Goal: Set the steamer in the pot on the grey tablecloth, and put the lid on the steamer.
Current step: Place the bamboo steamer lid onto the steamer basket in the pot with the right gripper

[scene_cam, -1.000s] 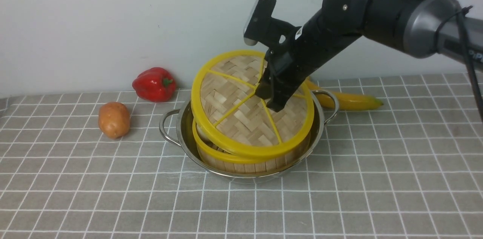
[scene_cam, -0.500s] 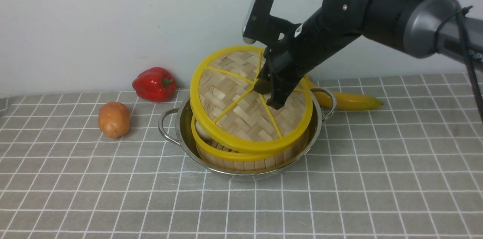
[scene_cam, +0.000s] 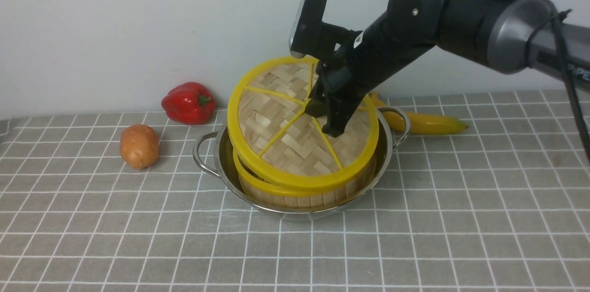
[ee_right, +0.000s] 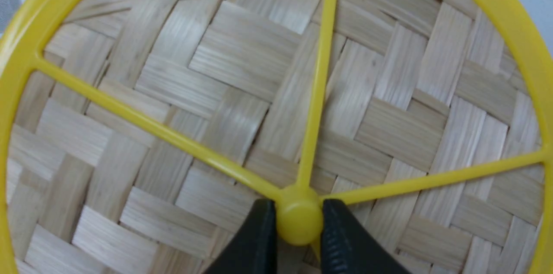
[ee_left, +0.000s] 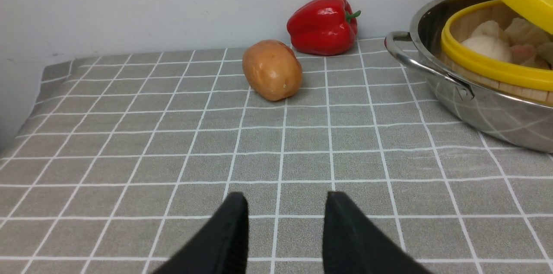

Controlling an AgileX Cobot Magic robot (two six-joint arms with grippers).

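Yellow-rimmed lid tilted over bamboo steamer, near edge low, far edge raised. Steamer sits inside steel pot on grey tablecloth. Your right hand clamped on lid's central hub; your left hand apart, nothing between fingers. Step in hand, judged: seating lid. Next move: level lid, center over steamer rim, lower until flush, then release hub. Risk: tilted edge may catch rim, shift steamer.

Front camera forward-facing, right wrist's very close.
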